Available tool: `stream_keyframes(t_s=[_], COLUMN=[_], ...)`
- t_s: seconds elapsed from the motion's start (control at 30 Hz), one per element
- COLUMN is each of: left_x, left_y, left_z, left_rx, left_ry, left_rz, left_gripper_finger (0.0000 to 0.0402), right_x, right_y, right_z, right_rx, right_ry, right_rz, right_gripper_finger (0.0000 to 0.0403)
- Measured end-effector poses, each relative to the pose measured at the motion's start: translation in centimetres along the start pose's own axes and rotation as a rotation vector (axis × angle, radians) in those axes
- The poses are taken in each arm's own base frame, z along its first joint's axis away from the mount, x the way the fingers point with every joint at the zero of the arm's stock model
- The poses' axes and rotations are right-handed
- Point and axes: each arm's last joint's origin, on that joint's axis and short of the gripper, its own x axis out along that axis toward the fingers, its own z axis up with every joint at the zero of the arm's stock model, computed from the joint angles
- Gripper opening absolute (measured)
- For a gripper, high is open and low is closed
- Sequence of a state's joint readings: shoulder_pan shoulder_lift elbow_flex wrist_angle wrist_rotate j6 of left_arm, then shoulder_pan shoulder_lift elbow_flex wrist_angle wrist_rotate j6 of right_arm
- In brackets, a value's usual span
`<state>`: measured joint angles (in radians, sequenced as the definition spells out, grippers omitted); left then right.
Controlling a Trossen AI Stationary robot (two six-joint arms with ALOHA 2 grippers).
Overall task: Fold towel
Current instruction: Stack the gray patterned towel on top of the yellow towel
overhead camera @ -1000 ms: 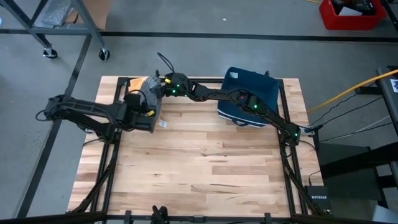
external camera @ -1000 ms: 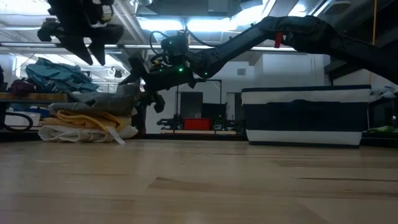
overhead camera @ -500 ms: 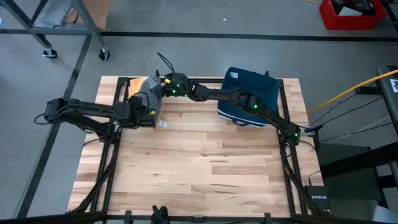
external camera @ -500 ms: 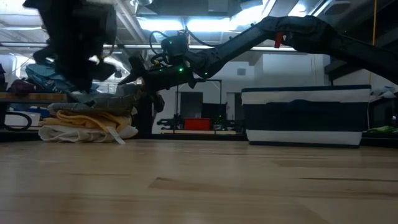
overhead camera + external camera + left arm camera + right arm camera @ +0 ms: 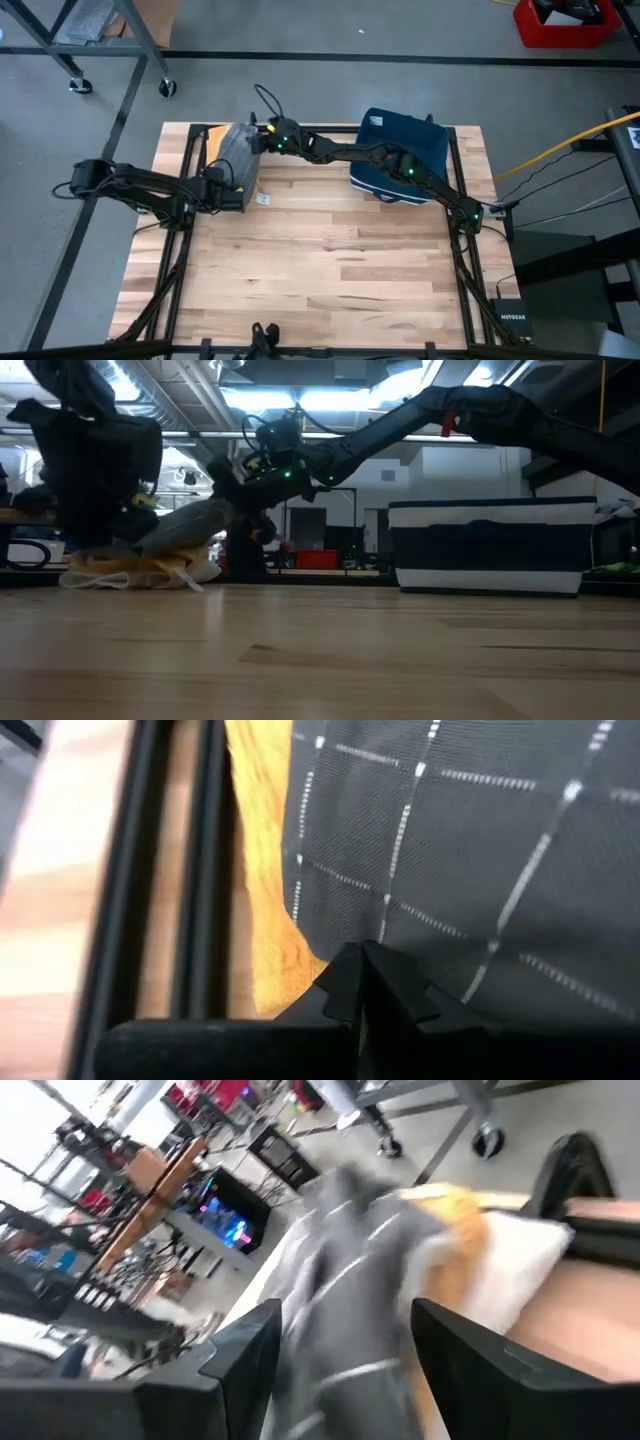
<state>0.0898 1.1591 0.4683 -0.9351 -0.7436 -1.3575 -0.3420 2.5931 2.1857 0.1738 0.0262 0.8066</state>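
A grey towel with white lines (image 5: pixel 238 150) lies on top of a towel stack at the table's far left, over an orange towel (image 5: pixel 265 870) and a pale one (image 5: pixel 140 572). In the low view the grey towel (image 5: pixel 185 522) slants up toward my right gripper (image 5: pixel 236 498). My left gripper (image 5: pixel 237 186) is down at the stack's near side, shut (image 5: pixel 365 965) at the grey towel's edge. My right gripper (image 5: pixel 259 140) stands open at the stack's far right, with grey cloth (image 5: pixel 345 1310) between its spread fingers. My left gripper has its shut fingertips on the grey towel's near edge (image 5: pixel 372 935), beside the exposed orange towel. It comes slanting down from the table's left and near side. The fingers hide how many layers they have. My right gripper has the grey towel's raised end between its spread fingers; whether they touch it I cannot tell.
A dark blue box (image 5: pixel 402 158) stands at the far right, under my right arm. A black frame rail (image 5: pixel 165 870) runs along the table's left edge beside the stack. Bare wood (image 5: pixel 330 270) fills the middle and near part of the table.
My left gripper has come down onto the near side of the towel stack and has shut there. The grey towel now slants, low under my left gripper and raised toward my right gripper, which has stayed in place and open.
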Motion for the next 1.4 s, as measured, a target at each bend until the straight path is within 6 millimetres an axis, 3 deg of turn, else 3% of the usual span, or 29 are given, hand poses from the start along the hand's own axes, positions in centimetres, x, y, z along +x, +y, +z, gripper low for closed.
stream_keyframes(t_s=[0.4, 0.5, 0.7, 0.8, 1.07, 1.4], left_x=[0.7, 0.7, 0.7, 0.7, 0.3, -1.4], left_y=[-0.1, -0.3, -0.4, -0.4, -1.5, -3.7], left_z=[-0.7, -0.6, -0.6, -0.6, -0.8, -1.7], left_rx=[-0.034, -0.05, -0.054, -0.058, -0.047, -0.011], left_ry=[0.02, 0.017, 0.016, 0.015, 0.102, 0.258], left_rz=[-0.038, -0.056, -0.061, -0.063, -0.189, -0.483], left_gripper_finger=[0.0002, 0.0004, 0.0002, 0.0002, 0.0001, 0.0002], right_x=[0.0, -0.2, -1.8, -1.6, -0.9, -0.9], right_y=[-1.9, -1.4, 2.6, 3.2, 1.7, 1.3], right_z=[2.3, 3.4, 5.8, 5.1, 1.8, 1.1], right_rx=[0.008, 0.008, -0.03, -0.029, -0.144, -0.236], right_ry=[-0.094, -0.112, -0.117, -0.025, 0.108, 0.199], right_rz=[-0.059, 0.068, 0.48, 0.466, 0.107, 0.114], right_gripper_finger=[0.0229, 0.0229, 0.0229, 0.0229, 0.0229, 0.0229])
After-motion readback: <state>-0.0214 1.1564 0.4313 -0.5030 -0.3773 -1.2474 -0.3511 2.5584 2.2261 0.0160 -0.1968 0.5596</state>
